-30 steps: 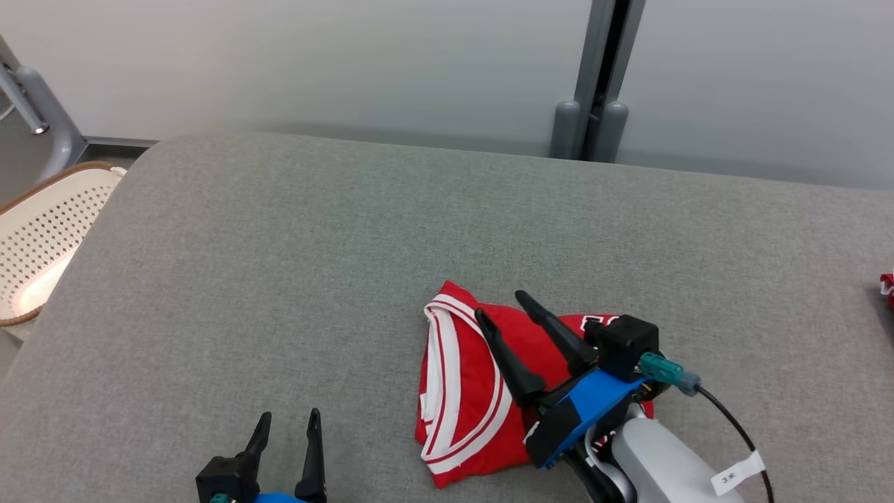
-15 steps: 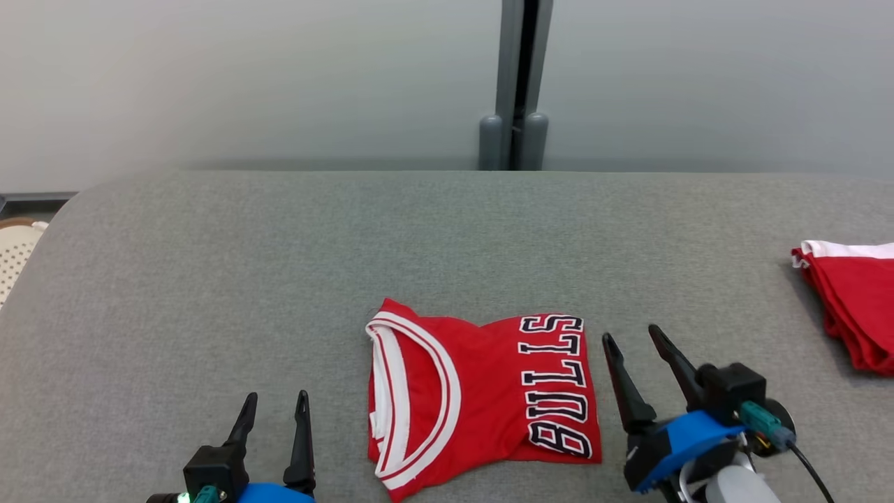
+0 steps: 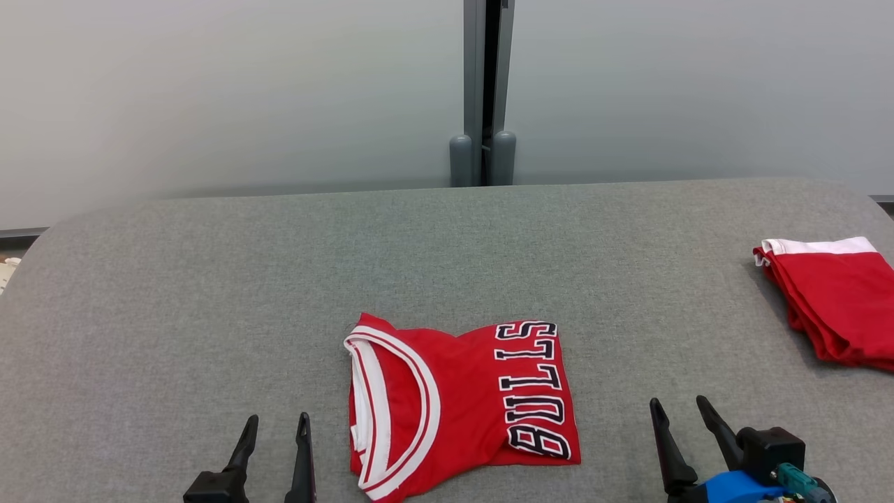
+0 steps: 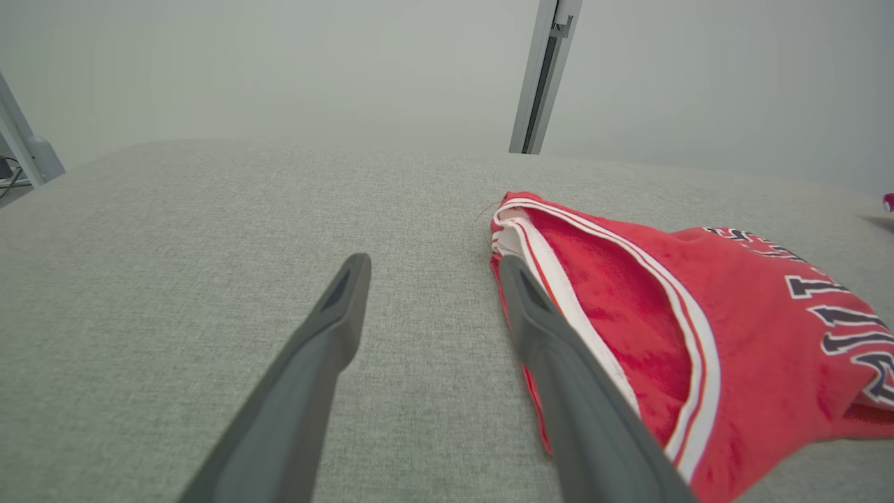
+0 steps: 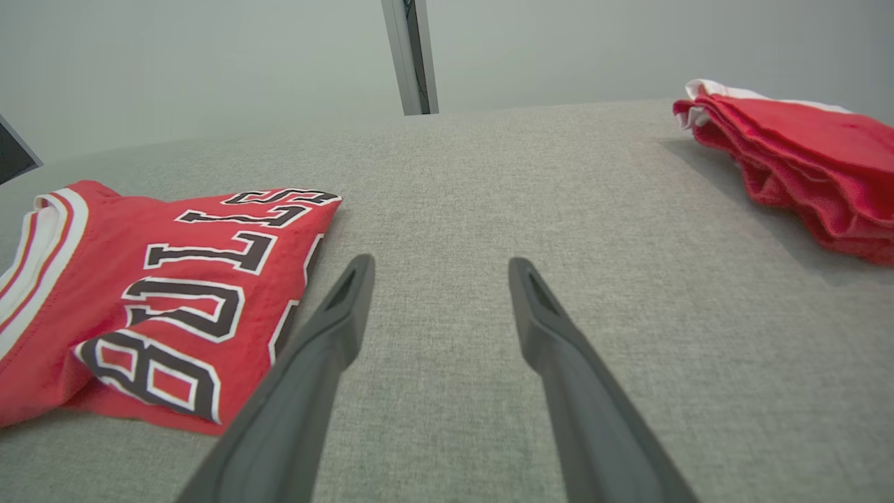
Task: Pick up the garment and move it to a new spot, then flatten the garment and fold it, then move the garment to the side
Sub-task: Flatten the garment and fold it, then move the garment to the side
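Bulls jersey (image 3: 461, 405) is seen folded at the counter's (image 3: 209, 279) six o'clock, flanked by the spread, empty left end effector (image 3: 278, 417) and right end effector (image 3: 677, 401). All layers should be pinched together and carried low toward three o'clock.

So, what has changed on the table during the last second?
The right gripper, which stood open over the folded jersey, has drawn back to the robot's right and is now beside it, open and empty. The head camera also turned, bringing the red pile into view. The jersey stays folded; the left gripper stays open.
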Robot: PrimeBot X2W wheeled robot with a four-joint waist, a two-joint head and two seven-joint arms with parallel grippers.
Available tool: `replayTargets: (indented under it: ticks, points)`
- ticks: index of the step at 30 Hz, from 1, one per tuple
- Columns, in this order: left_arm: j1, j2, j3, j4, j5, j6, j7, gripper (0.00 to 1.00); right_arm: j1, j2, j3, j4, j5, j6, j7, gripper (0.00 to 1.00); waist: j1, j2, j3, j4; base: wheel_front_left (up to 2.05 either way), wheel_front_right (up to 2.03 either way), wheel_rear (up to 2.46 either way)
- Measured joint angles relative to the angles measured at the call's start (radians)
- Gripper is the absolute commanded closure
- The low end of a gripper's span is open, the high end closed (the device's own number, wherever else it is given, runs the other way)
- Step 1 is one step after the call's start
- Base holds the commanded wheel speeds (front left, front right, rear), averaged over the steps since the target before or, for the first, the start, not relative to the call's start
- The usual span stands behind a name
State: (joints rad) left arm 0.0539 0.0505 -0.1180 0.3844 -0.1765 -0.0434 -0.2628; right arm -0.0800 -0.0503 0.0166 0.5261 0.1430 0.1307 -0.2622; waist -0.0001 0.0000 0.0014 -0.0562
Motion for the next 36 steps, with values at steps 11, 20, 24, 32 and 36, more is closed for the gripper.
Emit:
replayTargets:
  ticks: [11, 20, 24, 32, 36]
  points:
    - [0.003, 0.000, -0.017, 0.000, -0.008, -0.001, 0.000, 0.00, -0.014, 0.000, 0.062, 0.063, 0.028, 0.000, 0.000, 0.00, 0.0000, 0.0000, 0.010, 0.013, 0.00, 0.00, 0.00]
    - [0.002, 0.000, -0.022, 0.017, -0.008, -0.010, 0.000, 0.00, -0.202, 0.000, 0.160, 0.137, 0.082, 0.000, 0.000, 0.00, 0.0001, 0.0000, 0.015, 0.044, 0.00, 0.00, 0.00]
    - [-0.003, 0.000, -0.028, 0.023, -0.007, -0.014, 0.000, 0.00, -0.254, 0.001, 0.203, 0.243, 0.113, 0.000, 0.027, 0.00, 0.0001, 0.0000, 0.021, 0.069, 0.00, 0.00, 0.00]
    - [-0.006, 0.000, -0.039, 0.035, 0.002, -0.018, 0.000, 0.00, -0.309, 0.000, 0.269, 0.457, 0.119, 0.000, 0.157, 0.24, 0.0001, 0.0000, 0.043, 0.108, 0.00, 0.00, 0.00]
    - [-0.006, 0.000, -0.025, 0.035, 0.000, -0.018, 0.000, 0.00, -0.321, -0.002, 0.295, 0.473, 0.142, 0.000, 0.131, 1.00, 0.0001, 0.0000, 0.048, 0.103, 0.00, 0.00, 0.00]
